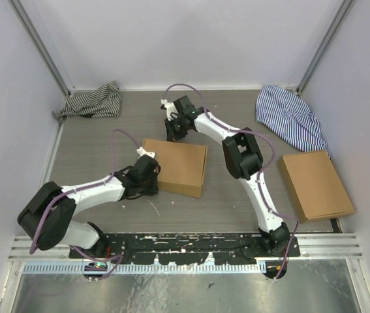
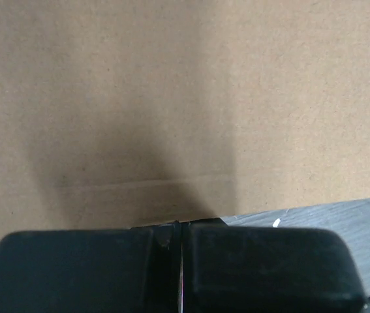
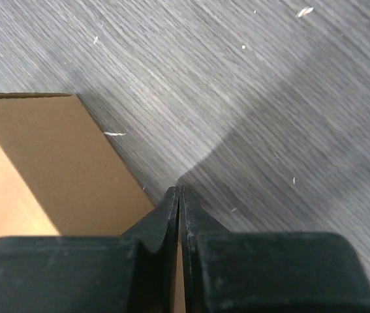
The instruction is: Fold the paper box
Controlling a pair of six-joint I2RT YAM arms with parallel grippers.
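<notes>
The paper box [image 1: 179,167] is a closed, shallow brown cardboard box lying flat at the table's middle. My left gripper [image 1: 152,177] is shut and empty, with its tips against the box's left side. In the left wrist view the box's cardboard [image 2: 185,98] fills the frame just beyond the closed tips of the left gripper [image 2: 179,225]. My right gripper [image 1: 173,132] is shut and empty, low over the table just behind the box's far left corner. In the right wrist view the right gripper [image 3: 179,189] points at bare table, with the box's corner [image 3: 47,156] to its left.
A second brown cardboard box [image 1: 315,185] lies at the right. A dark striped cloth [image 1: 93,102] is at the back left and a blue striped cloth [image 1: 290,117] at the back right. Walls enclose the grey table [image 1: 106,143] on three sides.
</notes>
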